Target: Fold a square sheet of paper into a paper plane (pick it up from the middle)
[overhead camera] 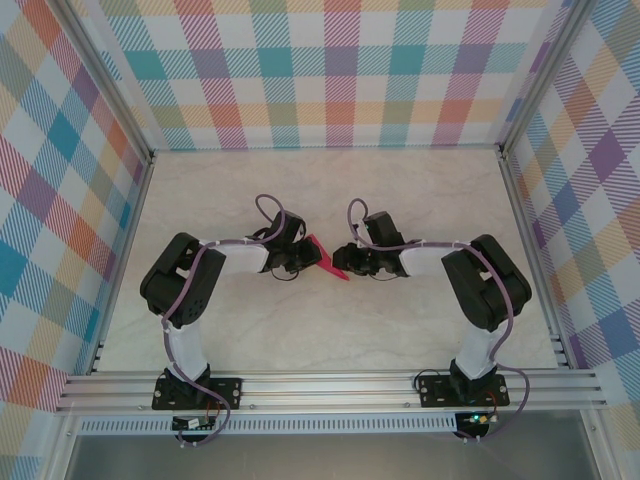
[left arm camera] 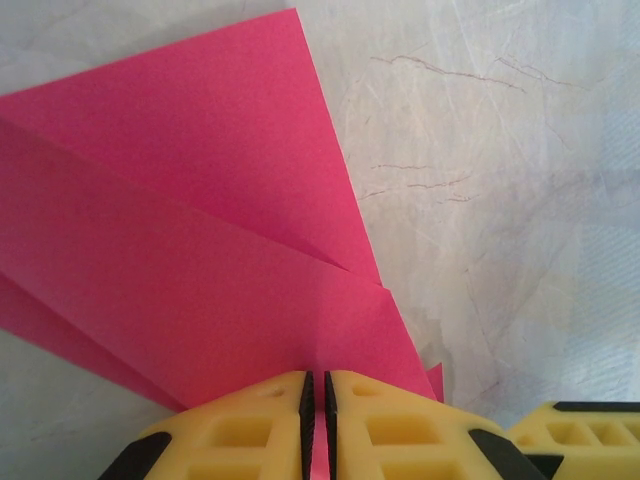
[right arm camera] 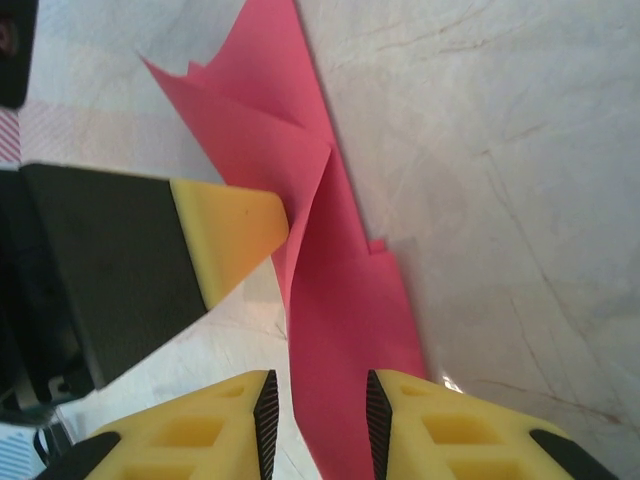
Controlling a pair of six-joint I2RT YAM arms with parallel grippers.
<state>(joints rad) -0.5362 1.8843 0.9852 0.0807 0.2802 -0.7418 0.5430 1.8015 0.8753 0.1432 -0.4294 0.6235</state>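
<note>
Right now the left pincer pinches the folded sheet of paper mid-worktop; the right pincer stands spread astride its narrow end, the long axis running between both arms.

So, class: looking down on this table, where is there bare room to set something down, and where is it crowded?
Bare table lies along the back wall, and in front, between paper and near rail. Crowded: the middle, where both jaws meet at the paper.
</note>
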